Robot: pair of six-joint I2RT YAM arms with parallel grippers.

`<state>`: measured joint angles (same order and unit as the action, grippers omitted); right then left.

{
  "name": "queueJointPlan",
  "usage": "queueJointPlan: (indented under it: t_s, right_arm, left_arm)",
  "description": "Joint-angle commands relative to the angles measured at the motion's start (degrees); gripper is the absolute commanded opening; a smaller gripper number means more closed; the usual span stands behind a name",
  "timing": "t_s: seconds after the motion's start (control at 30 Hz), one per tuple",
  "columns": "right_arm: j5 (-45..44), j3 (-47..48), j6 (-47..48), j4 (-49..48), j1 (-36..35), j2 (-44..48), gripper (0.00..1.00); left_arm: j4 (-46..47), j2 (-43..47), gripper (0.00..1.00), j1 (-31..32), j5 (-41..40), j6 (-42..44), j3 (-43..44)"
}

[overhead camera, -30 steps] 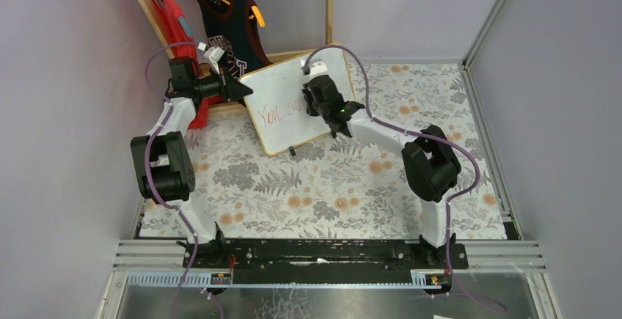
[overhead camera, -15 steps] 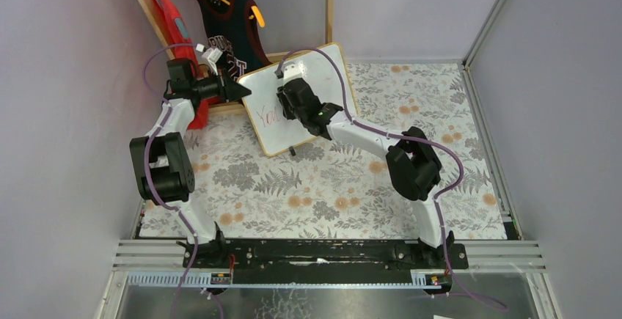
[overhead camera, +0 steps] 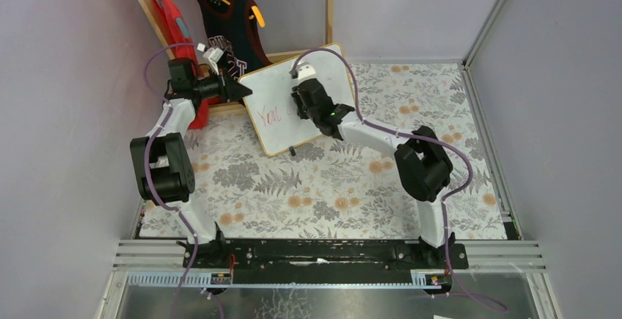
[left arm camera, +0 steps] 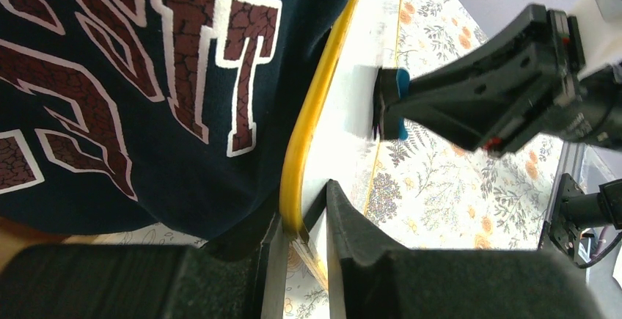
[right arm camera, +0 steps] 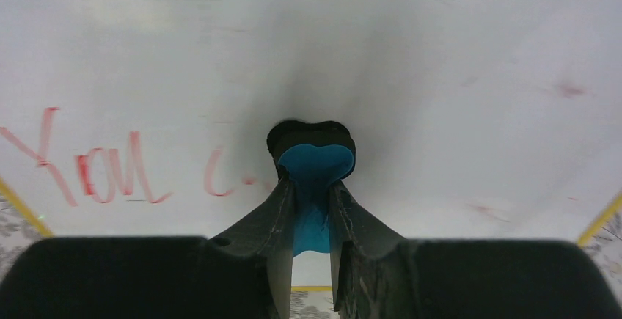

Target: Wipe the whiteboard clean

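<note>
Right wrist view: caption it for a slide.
Right gripper holds blue eraser against the whiteboard, beside red writing.

Whiteboard [overhead camera: 279, 137]: glossy white, thin wood frame, rounded corners, standing tilted, left edge pinched in left tool [left arm camera: 302, 220]. Red writing [right arm camera: 110, 174] "You c" sits left of right tool [right arm camera: 312, 187]; faint red smears [right arm camera: 568, 90] right of it.

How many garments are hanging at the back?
2: a red garment at the far left and a dark jersey on an orange hanger beside it. More may be hidden off-frame.
</note>
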<state>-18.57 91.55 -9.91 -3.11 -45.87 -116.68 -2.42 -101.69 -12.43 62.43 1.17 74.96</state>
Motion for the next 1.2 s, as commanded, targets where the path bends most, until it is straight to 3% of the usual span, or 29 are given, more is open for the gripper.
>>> queueJointPlan:
  t_s: [0.0, 0.33, 0.67, 1.17]
  right_arm:
    - [-4.12, -4.82, 0.74, -0.58, 7.62, 3.79, 0.0]
    - [-0.28, -5.0, -0.48, 0.03, 9.32, 5.03, 0.0]
    - [-0.04, -2.43, -4.13, -0.24, 2.53, 2.77, 0.0]
    - [2.45, 9.16, -6.98, 1.66, -4.84, -5.1, 0.0]
  left_arm:
    - [-2.07, -0.72, 0.0, 0.06, -6.99, 6.76, -1.76]
    - [-2.13, -0.98, 0.0, 0.04, -6.99, 6.74, -1.92]
    - [-2.22, -0.79, 0.0, 0.08, -6.95, 6.81, -2.05]
    - [-2.11, -0.72, 0.0, 0.27, -6.97, 6.71, -2.43]
